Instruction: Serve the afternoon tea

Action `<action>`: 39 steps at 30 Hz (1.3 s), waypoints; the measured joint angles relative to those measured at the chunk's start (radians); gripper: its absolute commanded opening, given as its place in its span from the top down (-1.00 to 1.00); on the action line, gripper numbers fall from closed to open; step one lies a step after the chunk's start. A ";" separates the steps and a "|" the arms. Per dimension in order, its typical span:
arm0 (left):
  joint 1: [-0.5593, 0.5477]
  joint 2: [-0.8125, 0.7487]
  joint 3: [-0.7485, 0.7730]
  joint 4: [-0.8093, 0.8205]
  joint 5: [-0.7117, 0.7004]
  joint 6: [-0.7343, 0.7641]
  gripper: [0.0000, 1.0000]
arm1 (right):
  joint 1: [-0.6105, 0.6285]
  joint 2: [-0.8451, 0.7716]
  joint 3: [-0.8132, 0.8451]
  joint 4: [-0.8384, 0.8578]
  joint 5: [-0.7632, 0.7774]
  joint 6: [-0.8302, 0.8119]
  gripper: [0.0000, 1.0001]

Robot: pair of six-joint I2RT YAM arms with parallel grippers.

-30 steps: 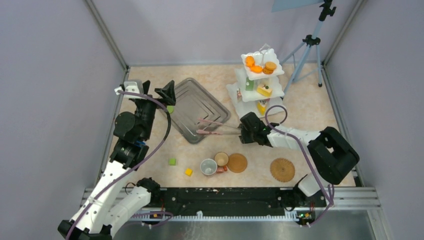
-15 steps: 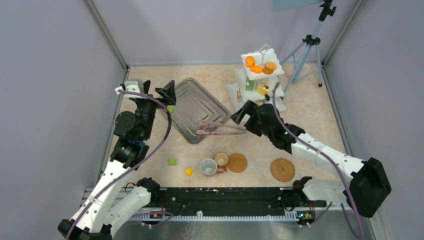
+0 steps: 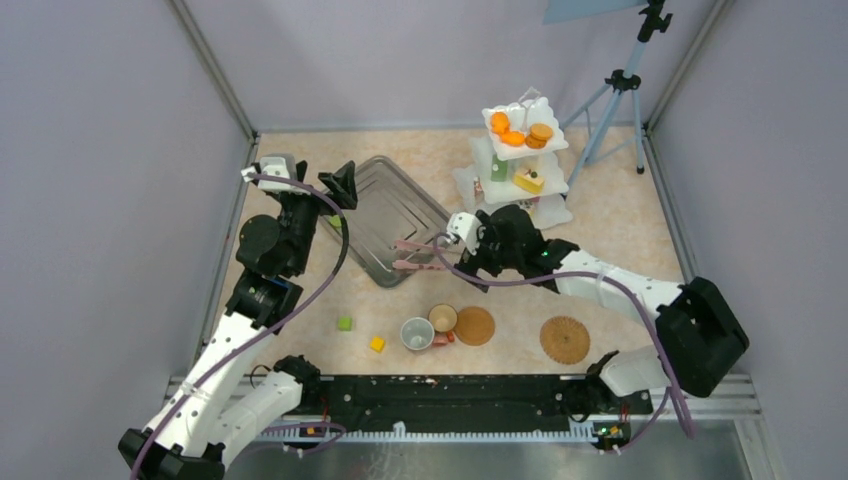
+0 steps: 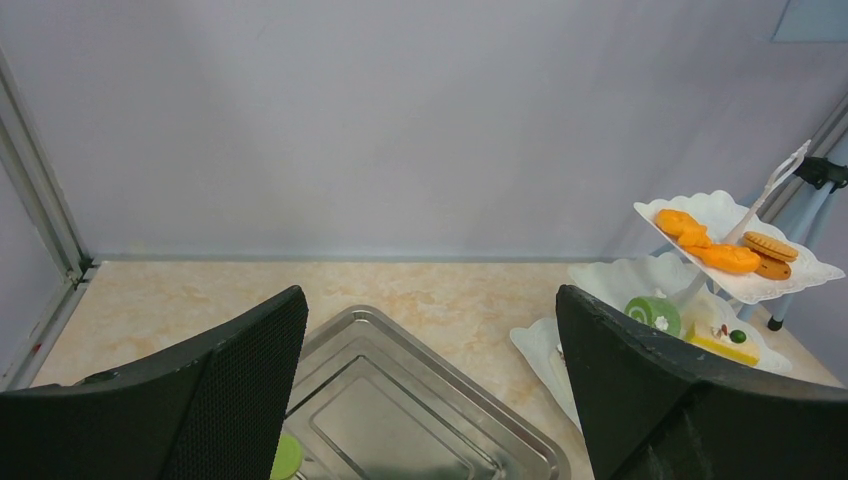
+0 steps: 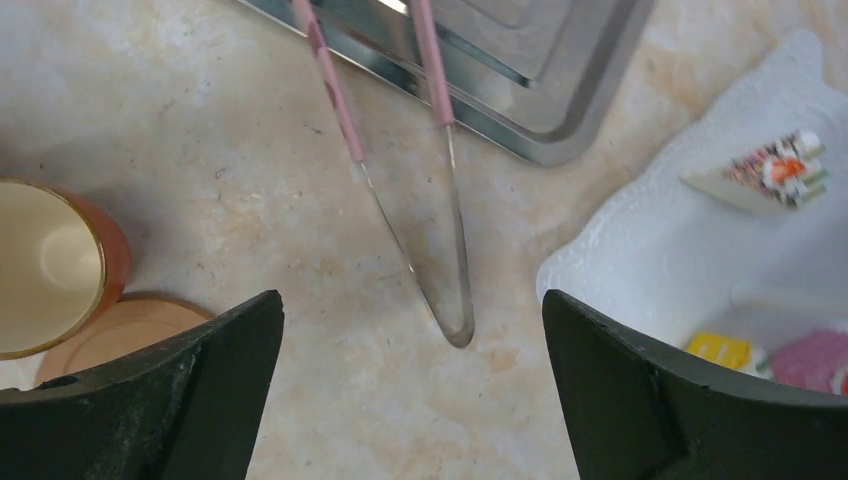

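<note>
The white three-tier stand (image 3: 520,172) stands at the back right, with orange rounds (image 3: 514,131) on its top tier and a yellow cake wedge (image 3: 528,181) on the middle one. Two cups (image 3: 417,333) (image 3: 443,318) sit near the front beside a woven mat (image 3: 476,326); a second mat (image 3: 565,339) lies further right. My right gripper (image 3: 478,262) (image 5: 412,310) hangs open and empty above the tongs' bent end (image 5: 455,322), between the orange cup (image 5: 50,265) and the stand's bottom tier (image 5: 660,250). My left gripper (image 3: 338,200) (image 4: 430,300) is open and empty over the tray's left side.
The steel tray (image 3: 395,205) lies left of the stand, and the pink tongs (image 3: 428,254) rest across its near corner. A green round piece (image 4: 287,455) sits at the tray's left edge. Green (image 3: 344,323) and yellow (image 3: 377,344) cubes lie front left. A tripod (image 3: 615,95) stands back right.
My right gripper has opened off the tongs' end, swung up toward the stand, then come back low over the tongs. The tongs stayed put. My left arm barely moved.
</note>
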 measured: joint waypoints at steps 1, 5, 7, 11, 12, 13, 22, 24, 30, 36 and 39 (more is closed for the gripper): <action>0.000 0.000 0.000 0.000 0.000 0.000 -0.97 | -0.006 0.026 0.000 0.011 -0.040 -0.053 -0.97; 0.000 -0.001 0.000 0.000 0.000 0.000 -0.97 | -0.045 0.143 0.044 0.019 -0.176 -0.176 -0.97; 0.000 -0.005 0.000 0.000 0.000 0.000 -0.97 | -0.072 0.200 0.065 0.022 -0.224 -0.216 -0.97; 0.000 -0.016 0.000 0.000 0.000 0.000 -0.97 | -0.105 0.289 0.082 0.040 -0.264 -0.244 -0.96; 0.000 -0.018 0.000 0.000 0.000 0.000 -0.98 | -0.109 0.307 0.084 0.051 -0.266 -0.243 -0.95; 0.000 -0.018 0.000 0.000 -0.001 0.000 -0.97 | -0.110 0.323 0.088 0.058 -0.268 -0.242 -0.94; 0.000 -0.018 0.000 0.000 -0.001 0.000 -0.97 | -0.110 0.431 0.138 0.118 -0.280 -0.188 -0.74; 0.000 -0.018 0.000 0.000 -0.001 0.000 -0.97 | -0.110 0.446 0.158 0.119 -0.284 -0.168 -0.65; 0.000 -0.018 0.000 0.000 0.000 0.000 -0.97 | -0.107 0.481 0.194 0.115 -0.282 -0.101 -0.50; 0.000 -0.018 0.000 0.000 -0.001 0.000 -0.97 | -0.079 0.480 0.170 0.160 -0.235 -0.057 -0.52; 0.000 -0.018 0.000 0.000 0.000 0.000 -0.97 | -0.064 0.467 0.135 0.215 -0.222 -0.039 -0.58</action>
